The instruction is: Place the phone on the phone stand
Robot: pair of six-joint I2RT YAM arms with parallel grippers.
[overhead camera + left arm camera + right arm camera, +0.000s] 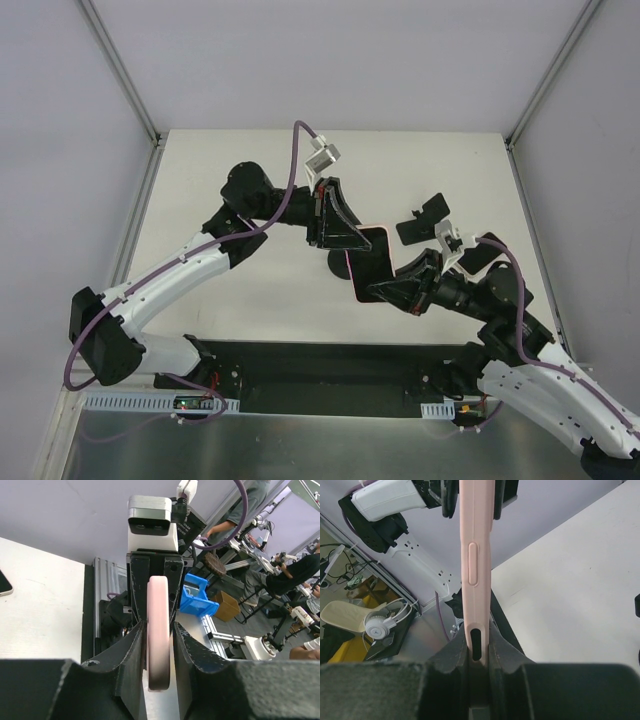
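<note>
You have the right hand clenched and the left hand (345,238) closing on the phone (372,262), edge-up above the bench (250,180). It looks like a handover for regrasping. The phone stand (428,218), probably that black piece, sits nearby.

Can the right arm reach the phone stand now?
Probably not yet: the phone stand sits close by, but right gripper clamps the phone and left gripper is still closing on it.
</note>
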